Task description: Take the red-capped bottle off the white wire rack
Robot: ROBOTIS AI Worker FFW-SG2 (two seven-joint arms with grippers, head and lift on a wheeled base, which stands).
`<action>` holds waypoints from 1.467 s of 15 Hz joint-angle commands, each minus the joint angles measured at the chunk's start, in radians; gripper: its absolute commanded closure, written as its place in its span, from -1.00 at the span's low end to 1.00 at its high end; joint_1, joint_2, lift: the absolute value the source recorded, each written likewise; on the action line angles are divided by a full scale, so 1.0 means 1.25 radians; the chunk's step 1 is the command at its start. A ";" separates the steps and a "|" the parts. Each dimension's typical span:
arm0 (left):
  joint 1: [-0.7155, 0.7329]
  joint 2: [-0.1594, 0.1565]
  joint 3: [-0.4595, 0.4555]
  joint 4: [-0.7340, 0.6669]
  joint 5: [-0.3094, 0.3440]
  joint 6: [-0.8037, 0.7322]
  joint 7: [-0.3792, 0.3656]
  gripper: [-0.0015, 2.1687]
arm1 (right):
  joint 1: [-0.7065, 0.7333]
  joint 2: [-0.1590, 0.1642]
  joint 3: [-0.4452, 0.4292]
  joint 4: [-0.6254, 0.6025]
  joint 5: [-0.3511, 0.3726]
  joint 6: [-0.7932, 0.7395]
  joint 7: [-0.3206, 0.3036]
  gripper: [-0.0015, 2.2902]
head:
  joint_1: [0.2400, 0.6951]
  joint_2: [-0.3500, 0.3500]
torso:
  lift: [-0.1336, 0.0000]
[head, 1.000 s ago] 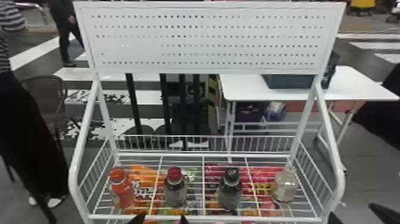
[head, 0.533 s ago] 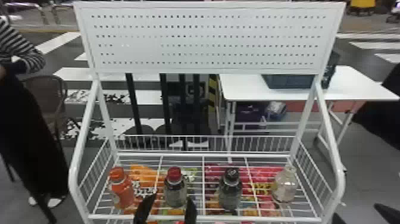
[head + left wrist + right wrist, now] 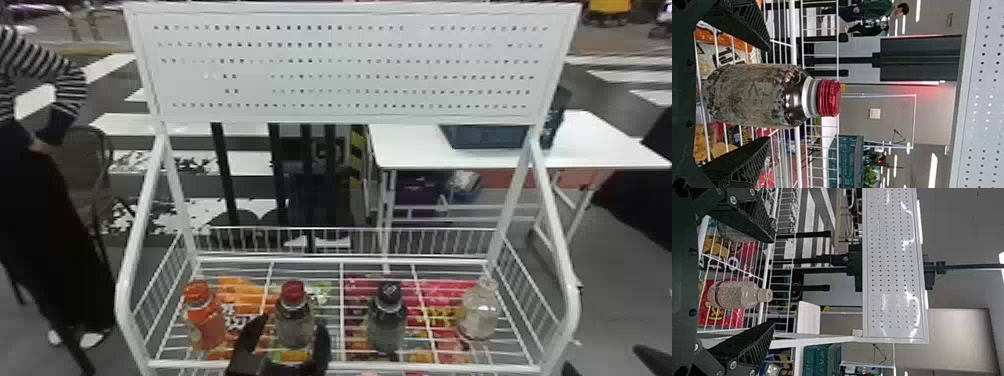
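Backed by a dark floor (image 3: 160, 184) with white stripes and by a white table (image 3: 590, 145), with the red-capped bottle (image 3: 294, 320) upright on the white wire rack (image 3: 574, 300), between an orange bottle (image 3: 205, 317) and a black-capped bottle (image 3: 387, 322). Spread wide on either side of it with the left gripper (image 3: 291, 322), gripping nothing; wide open and empty also with the right gripper (image 3: 600, 355).

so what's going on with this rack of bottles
The robot's left gripper has its open fingers on either side of the red-capped bottle, apparently about to grasp it. The bottle stands upright on the white wire rack, not lifted yet. The right gripper is open, off the rack's right side.
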 commanded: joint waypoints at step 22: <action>0.403 0.066 0.398 -0.686 0.140 0.297 -0.099 0.56 | -0.027 0.001 0.052 0.034 0.024 -0.012 -0.022 -0.86 | 0.14 0.00 | 1.00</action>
